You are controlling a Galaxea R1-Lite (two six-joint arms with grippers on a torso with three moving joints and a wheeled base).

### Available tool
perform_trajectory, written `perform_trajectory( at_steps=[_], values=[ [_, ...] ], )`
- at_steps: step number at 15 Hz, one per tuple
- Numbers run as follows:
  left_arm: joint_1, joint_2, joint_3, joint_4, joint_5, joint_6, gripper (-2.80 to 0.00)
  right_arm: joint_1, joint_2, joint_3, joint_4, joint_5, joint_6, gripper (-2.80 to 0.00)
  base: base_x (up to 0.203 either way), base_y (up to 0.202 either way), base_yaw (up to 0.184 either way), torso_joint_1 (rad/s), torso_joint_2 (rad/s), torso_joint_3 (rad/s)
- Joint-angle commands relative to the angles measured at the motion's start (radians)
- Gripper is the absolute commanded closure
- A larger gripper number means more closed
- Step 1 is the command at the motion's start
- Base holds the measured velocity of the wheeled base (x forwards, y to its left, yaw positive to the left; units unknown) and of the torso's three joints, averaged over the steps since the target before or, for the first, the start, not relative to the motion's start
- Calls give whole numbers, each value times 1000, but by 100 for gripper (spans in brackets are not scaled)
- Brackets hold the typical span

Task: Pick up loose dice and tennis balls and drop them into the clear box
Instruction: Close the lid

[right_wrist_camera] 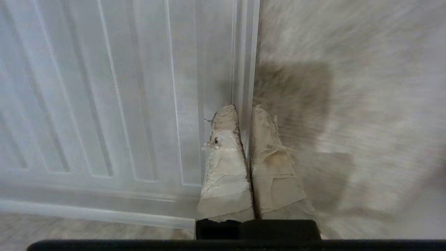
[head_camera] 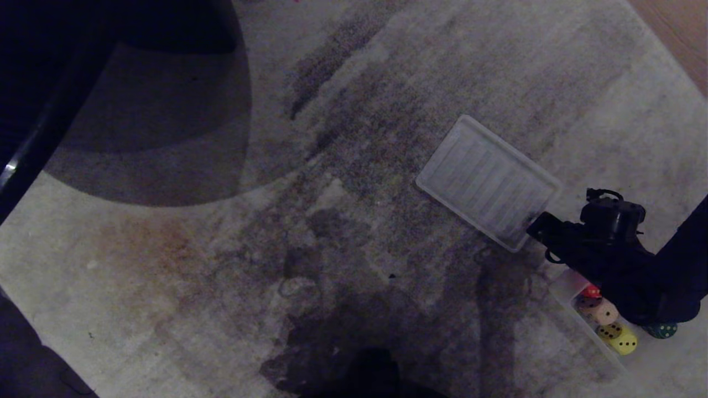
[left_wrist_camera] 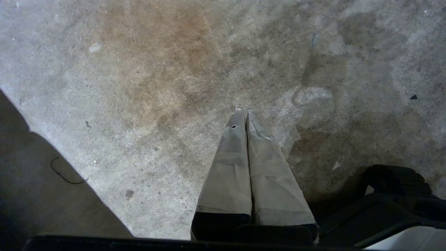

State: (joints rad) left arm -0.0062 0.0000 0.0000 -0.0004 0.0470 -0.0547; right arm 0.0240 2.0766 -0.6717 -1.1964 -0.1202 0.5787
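right gripper (right_wrist_camera: 244,115): jaws closing on ribbed panel (head_camera: 487,179) rim, pinching its edge.
clear box (head_camera: 569,284): lying just behind, under right arm.
left gripper (left_wrist_camera: 244,115): hanging shut, empty.

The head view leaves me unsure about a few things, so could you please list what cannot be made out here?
- Clear box, head view: far part hidden under the right arm; contents only partly seen.
- Red die: mostly covered by that arm.
- Green die: top hidden by the arm; inside or outside the box unclear.
- Tennis balls: in no view.
- Right gripper, right wrist view: shut at the ribbed panel's rim; whether it pinches the rim is unclear.
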Motion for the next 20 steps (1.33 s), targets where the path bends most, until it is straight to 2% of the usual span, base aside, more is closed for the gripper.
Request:
perform_trajectory(
  at_steps=[1,6,12,16,20],
  values=[
    [0,2,2,-1,1,-2,0,2,-128,62,-7,6,-8,0,0,0,0,0,0,0],
    [0,2,2,-1,1,-1,0,2,-445,247,125,40,-86,0,0,0,0,0,0,0],
    [0,2,2,0,1,-2,0,38,-929,448,438,49,-213,0,0,0,0,0,0,0],
    [0,2,2,-1,1,-2,0,78,-1318,489,805,35,-298,0,0,0,0,0,0,0],
    [0,2,2,0,1,-2,0,57,-1652,506,1198,36,-392,0,0,0,0,0,0,0]
  ],
)
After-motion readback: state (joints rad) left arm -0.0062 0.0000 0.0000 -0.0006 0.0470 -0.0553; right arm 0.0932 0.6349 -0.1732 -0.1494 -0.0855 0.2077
